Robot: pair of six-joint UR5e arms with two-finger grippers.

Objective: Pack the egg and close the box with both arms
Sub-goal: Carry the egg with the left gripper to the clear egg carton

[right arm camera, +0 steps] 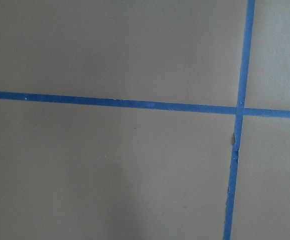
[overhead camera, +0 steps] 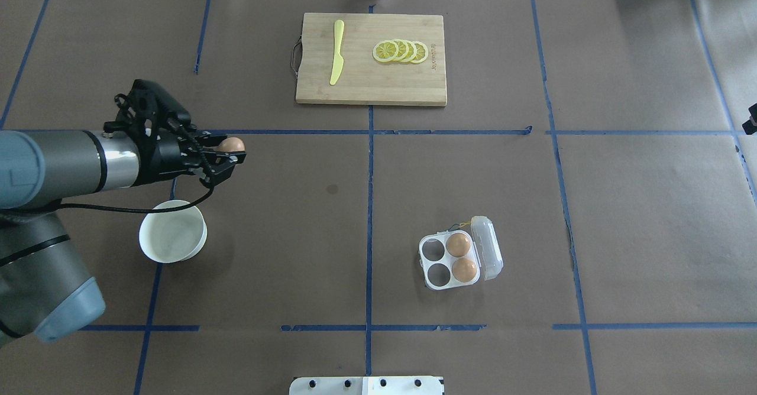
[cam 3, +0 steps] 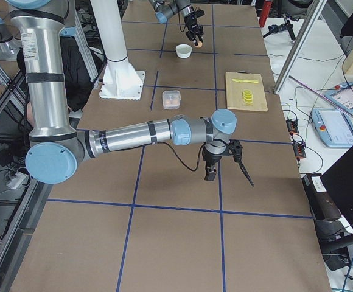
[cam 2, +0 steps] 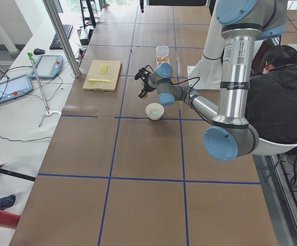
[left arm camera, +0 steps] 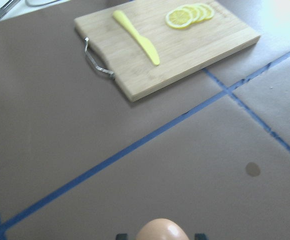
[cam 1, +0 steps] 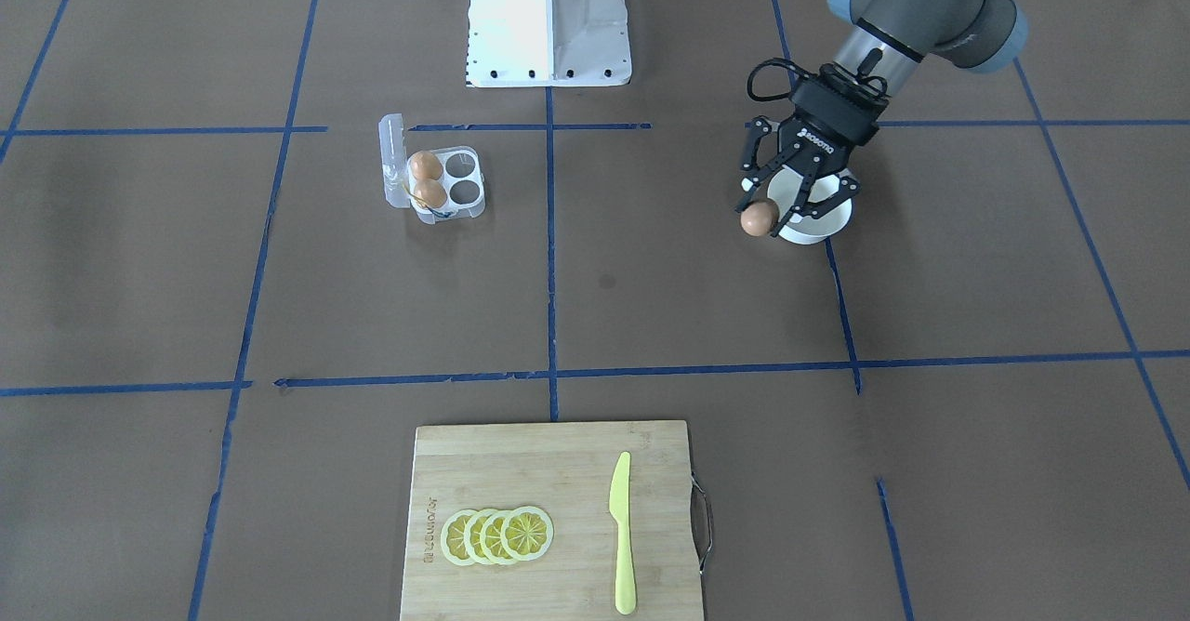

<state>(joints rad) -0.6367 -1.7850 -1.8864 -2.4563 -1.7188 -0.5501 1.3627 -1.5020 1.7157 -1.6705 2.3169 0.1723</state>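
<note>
Orange-brown and smooth, the egg (overhead camera: 230,144) is pinched between the fingertips of the left gripper (cam 1: 760,214), held clear of the brown paper toward the table's left end. It hangs just beside the white bowl (overhead camera: 171,235), on the side facing the operators' edge. The box (overhead camera: 447,260) sits open, a little right of the table's middle and nearer the robot's edge. Its clear lid (overhead camera: 489,247) stands up along the side that faces the table's right end. Two other eggs (overhead camera: 458,244) fill the pair of cells next to the lid, and the two cells away from it are bare. At the middle of the operators' edge lies a wooden cutting board (overhead camera: 366,81) carrying lemon slices (overhead camera: 401,51) and a yellow knife (overhead camera: 337,52). The right gripper (cam 3: 230,176) hangs over bare paper toward the table's right end. It shows only from the side, so I cannot tell how its fingers are set.
</note>
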